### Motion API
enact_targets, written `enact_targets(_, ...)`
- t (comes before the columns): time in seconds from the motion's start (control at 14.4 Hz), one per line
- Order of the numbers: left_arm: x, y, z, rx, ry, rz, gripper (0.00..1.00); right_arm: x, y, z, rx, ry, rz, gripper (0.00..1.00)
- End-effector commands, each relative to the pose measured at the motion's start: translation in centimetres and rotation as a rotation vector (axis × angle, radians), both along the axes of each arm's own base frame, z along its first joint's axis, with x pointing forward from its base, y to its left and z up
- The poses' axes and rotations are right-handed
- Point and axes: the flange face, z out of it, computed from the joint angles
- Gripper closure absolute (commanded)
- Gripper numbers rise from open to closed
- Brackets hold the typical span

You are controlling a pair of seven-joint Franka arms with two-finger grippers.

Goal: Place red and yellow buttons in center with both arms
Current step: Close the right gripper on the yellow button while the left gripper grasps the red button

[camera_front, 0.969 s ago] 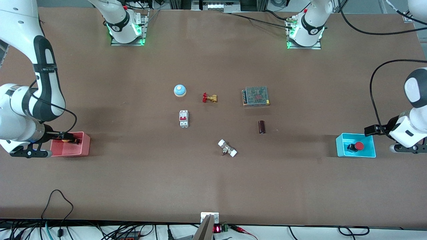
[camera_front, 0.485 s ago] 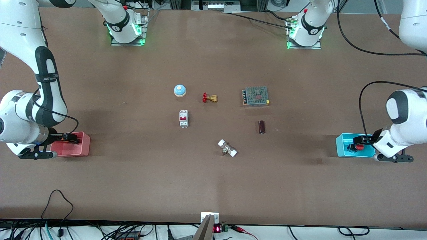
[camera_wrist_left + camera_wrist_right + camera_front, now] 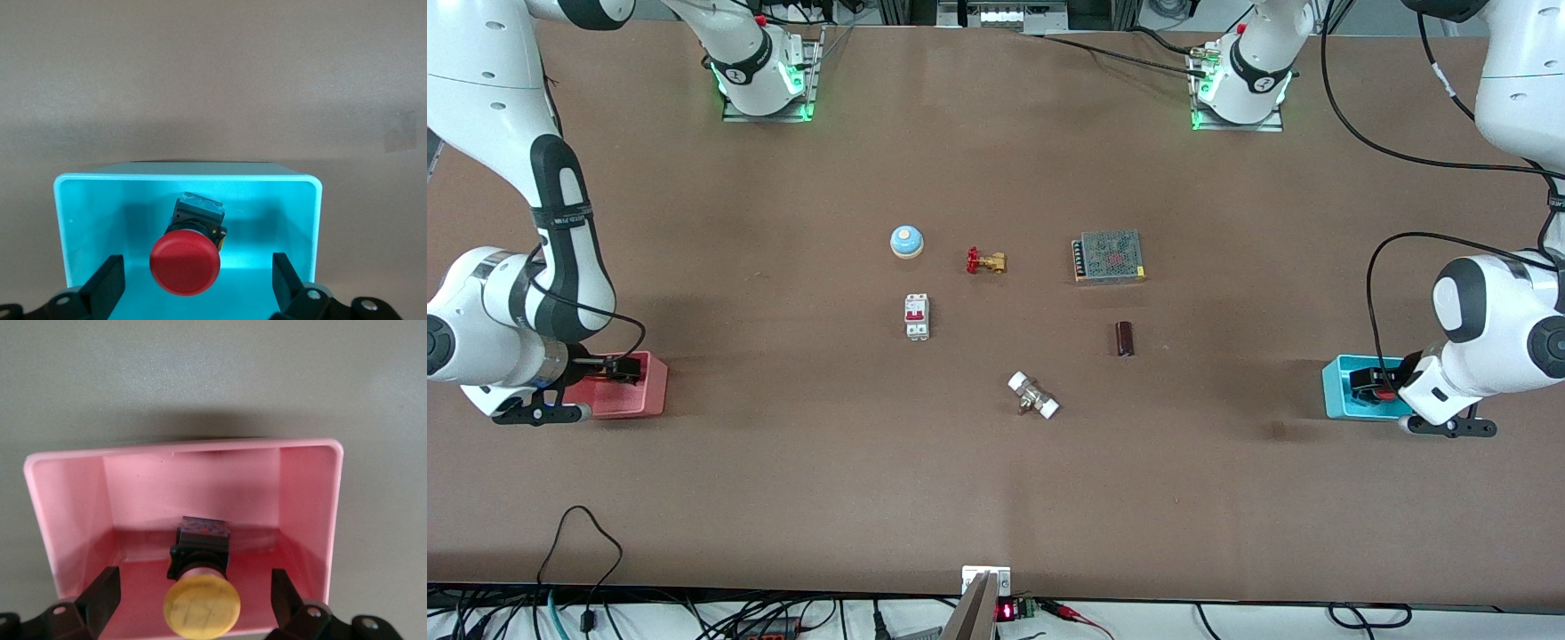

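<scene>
The red button (image 3: 185, 261) lies in the cyan bin (image 3: 73, 213) at the left arm's end of the table; a sliver of it shows in the front view (image 3: 1385, 391). My left gripper (image 3: 195, 287) is open over that bin, a finger on each side of the red cap, not touching it; in the front view it (image 3: 1371, 380) is over the bin (image 3: 1338, 391). The yellow button (image 3: 201, 607) lies in the pink bin (image 3: 307, 513) at the right arm's end. My right gripper (image 3: 193, 603) is open, its fingers straddling the yellow cap; the front view shows it (image 3: 618, 369) over the pink bin (image 3: 649, 391).
On the brown tabletop (image 3: 996, 480) in the middle stand a blue dome bell (image 3: 906, 241), a brass valve with red handle (image 3: 985, 261), a circuit breaker (image 3: 917, 316), a mesh power supply (image 3: 1109, 257), a dark cylinder (image 3: 1125, 339) and a white-capped fitting (image 3: 1033, 396).
Both arms have come lower over their bins, so each gripper now sits over its bin with its button between the open fingers.
</scene>
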Motion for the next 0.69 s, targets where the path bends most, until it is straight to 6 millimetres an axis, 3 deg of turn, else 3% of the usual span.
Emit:
enact_targets(0.0, 0.28, 0.58, -0.2, 0.019, 0.0, -0.024, 0.18, 0.5, -0.74, -0.12, 0.015, -0.019, 0.003, 0.0)
enact_targets(0.48, 0.5, 0.61, 0.03, 0.033, -0.005, -0.02, 0.52, 0.38, -0.81, -1.04, 0.021, -0.013, -0.017, 0.02)
enact_targets(0.62, 0.69, 0.56, 0.34, 0.036, -0.013, -0.006, 0.58, 0.38, -0.75, -1.05, 0.033, -0.015, -0.024, 0.08)
